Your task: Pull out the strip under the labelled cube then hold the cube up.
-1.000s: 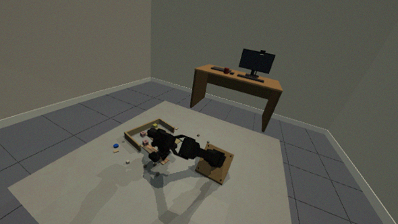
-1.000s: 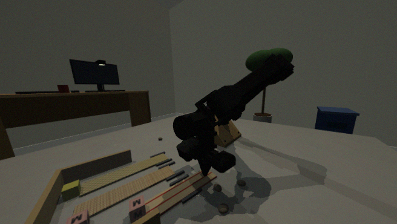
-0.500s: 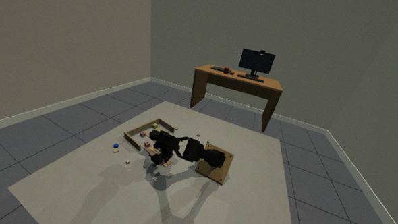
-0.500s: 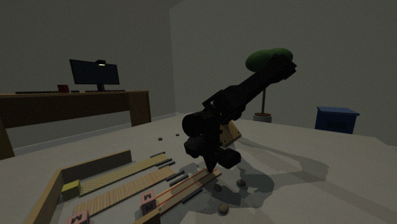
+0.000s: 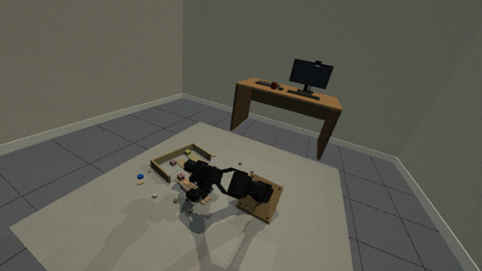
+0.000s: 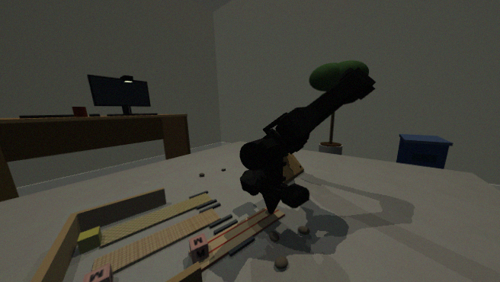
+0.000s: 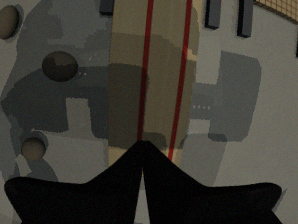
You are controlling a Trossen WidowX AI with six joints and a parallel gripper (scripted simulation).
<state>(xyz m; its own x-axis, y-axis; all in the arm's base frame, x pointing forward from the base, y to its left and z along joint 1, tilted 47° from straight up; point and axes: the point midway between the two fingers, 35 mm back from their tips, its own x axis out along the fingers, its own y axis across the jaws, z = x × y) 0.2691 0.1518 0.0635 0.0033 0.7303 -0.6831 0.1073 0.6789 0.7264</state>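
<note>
A tan strip with red lines lies flat, its near end outside the wooden walls. My gripper is shut, with nothing seen between the fingers. Its tips are down at the strip's near end; whether they touch it is unclear. A pink cube marked M is at the strip's far end; its underside contact is unclear. A second pink M cube is by the grid-patterned strip. A yellow cube is at a yellowish strip's far end.
Low wooden walls surround the cubes' side. Short dark rails flank the strips. Several stones lie beside the striped strip. A blue disc lies outside the walls.
</note>
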